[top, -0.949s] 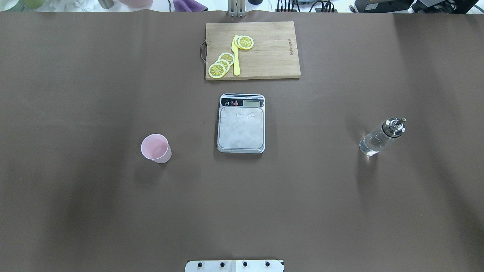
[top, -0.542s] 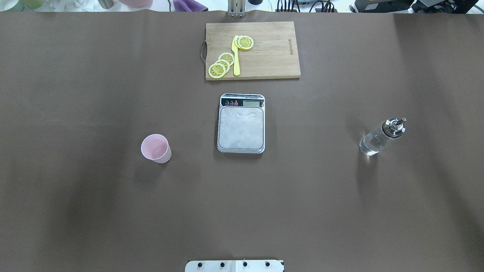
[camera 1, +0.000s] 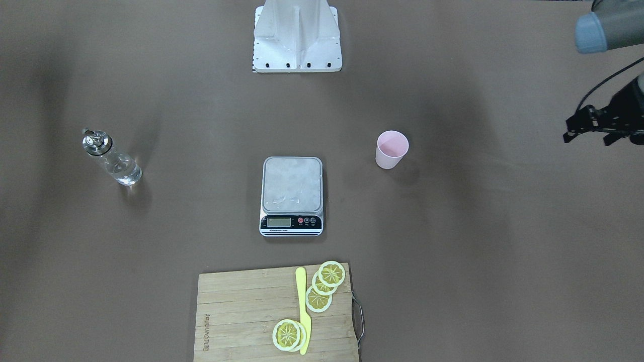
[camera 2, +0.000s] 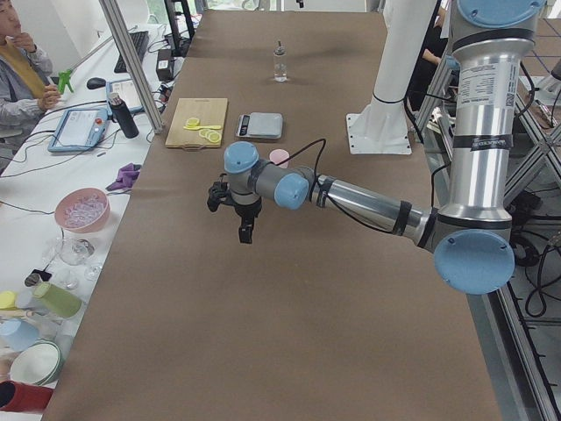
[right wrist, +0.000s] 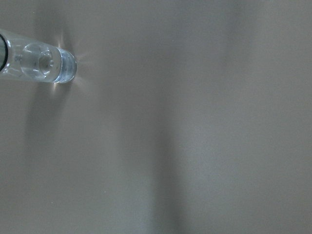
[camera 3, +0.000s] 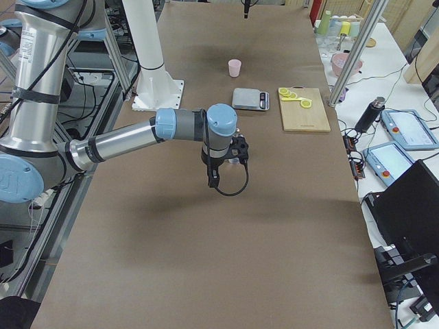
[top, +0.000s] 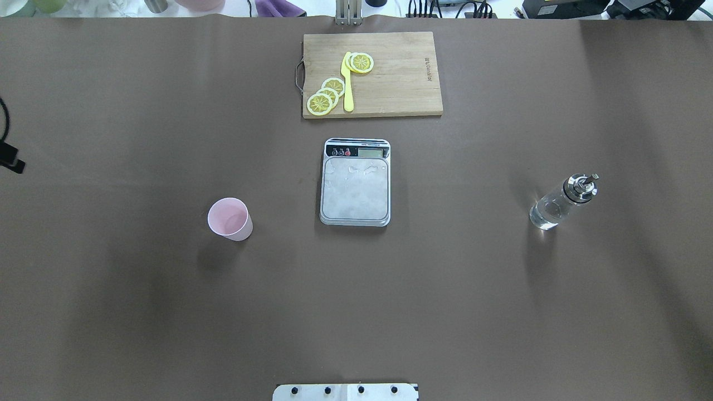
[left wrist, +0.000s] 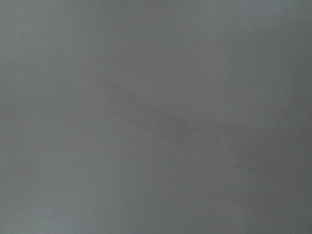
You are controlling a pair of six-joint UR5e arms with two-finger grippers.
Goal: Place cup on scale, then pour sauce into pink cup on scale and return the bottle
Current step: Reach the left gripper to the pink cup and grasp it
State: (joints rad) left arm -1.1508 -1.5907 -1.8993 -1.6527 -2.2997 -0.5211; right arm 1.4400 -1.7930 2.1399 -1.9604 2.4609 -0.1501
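The pink cup (top: 229, 219) stands upright and empty on the brown table, left of the scale (top: 355, 186); it also shows in the front view (camera 1: 391, 149). The scale's steel platform is bare. The glass bottle (top: 560, 203) with its silver spout stands far right, clear sauce inside, and shows at the upper left of the right wrist view (right wrist: 39, 61). My left gripper (camera 1: 586, 138) hangs over the table's left end, far from the cup; it is open. My right gripper (camera 3: 212, 179) shows only from the side, near the bottle; it is open.
A bamboo cutting board (top: 401, 83) lies beyond the scale with lemon slices (top: 326, 94) and a yellow knife (top: 348, 89). The robot's base plate (top: 345, 391) is at the near edge. Bowls, cups and an operator (camera 2: 17, 53) are off the table's far side.
A black part of my left arm has come into the overhead view at its left edge. The cup, scale and bottle have not moved.
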